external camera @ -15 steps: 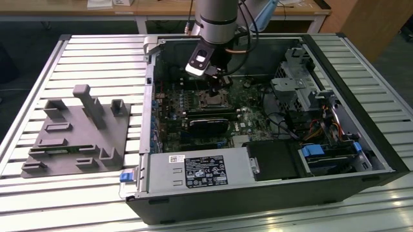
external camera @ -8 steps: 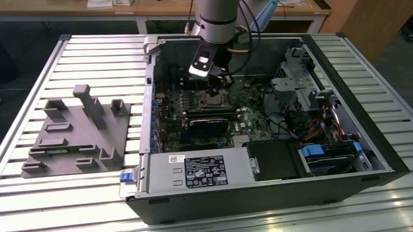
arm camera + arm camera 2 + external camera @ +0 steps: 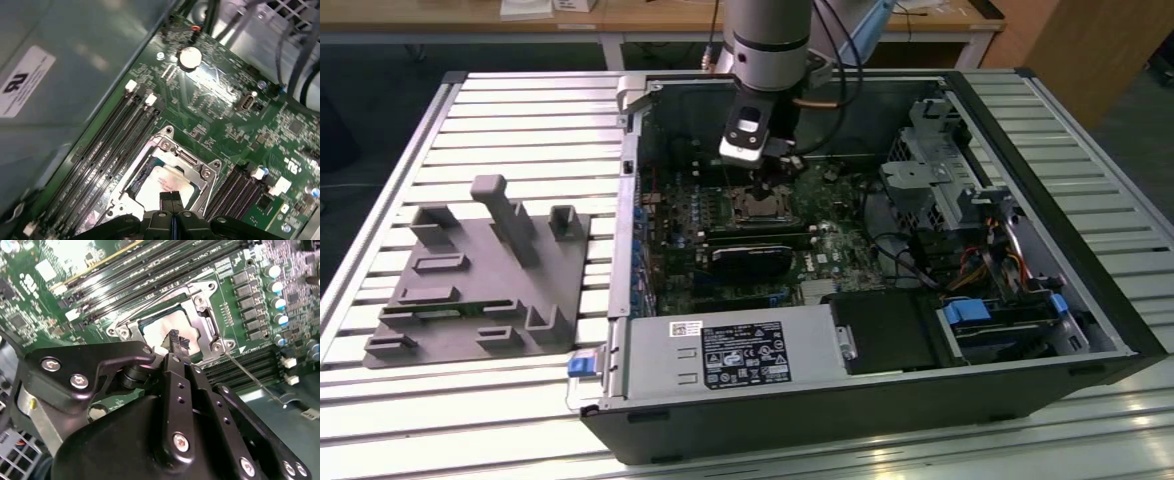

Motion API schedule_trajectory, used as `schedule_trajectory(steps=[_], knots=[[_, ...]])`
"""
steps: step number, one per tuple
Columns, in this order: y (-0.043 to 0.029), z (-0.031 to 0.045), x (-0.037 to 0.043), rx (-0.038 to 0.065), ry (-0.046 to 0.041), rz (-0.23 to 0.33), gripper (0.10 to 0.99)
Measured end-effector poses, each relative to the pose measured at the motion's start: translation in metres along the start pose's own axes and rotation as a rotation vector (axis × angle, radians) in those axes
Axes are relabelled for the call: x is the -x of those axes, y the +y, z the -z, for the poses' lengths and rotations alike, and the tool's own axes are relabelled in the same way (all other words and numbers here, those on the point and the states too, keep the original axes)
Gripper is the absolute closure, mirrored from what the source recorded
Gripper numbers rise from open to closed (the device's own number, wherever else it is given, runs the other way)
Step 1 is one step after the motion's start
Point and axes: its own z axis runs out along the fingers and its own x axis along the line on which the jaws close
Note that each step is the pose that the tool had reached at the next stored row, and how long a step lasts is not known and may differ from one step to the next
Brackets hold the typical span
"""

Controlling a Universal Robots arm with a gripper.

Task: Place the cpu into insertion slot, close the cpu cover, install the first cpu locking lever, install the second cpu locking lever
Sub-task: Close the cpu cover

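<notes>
Poised just above the small flat square cpu [image 3: 161, 331] with its dull grey metal top: the black two-fingered tool [image 3: 175, 340], narrow, fingertips pressed together, nothing seen between them. Seated, by the look of it, in the small square silver-rimmed insertion slot [image 3: 122, 331] on the green motherboard [image 3: 50, 270], inside the open black computer case [image 3: 1067, 300] on the slatted metal desk [image 3: 520, 110]. Seemingly lying down around the chip: the thin square silver cpu cover [image 3: 202, 315]; hard to tell whether fully flat. Sticking out loose beside the slot: a thin silver wire locking lever [image 3: 245, 371], not latched.

Could tilt the chip against the socket contacts if pressed down off-centre or too hard. Could snag the loose lever, or scrape the long black memory slots [image 3: 150, 270] just beside the slot, if swung sideways. Could slip off so thin a wire with such narrow tips.

As for writing: a black label [image 3: 747, 352] with white print and a white barcode sticker [image 3: 687, 328] on the grey power supply box [image 3: 654, 365], a white sticker [image 3: 25, 75] with a bold black mark on the grey case wall [image 3: 85, 115], fine white lettering across the board. None of it made out well enough to quote.
</notes>
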Motion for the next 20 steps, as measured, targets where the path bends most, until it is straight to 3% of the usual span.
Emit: schedule_trajectory(steps=[20], knots=[[0.0000,-0.0015,-0.0001,0.018,0.0068,0.361,0.980]])
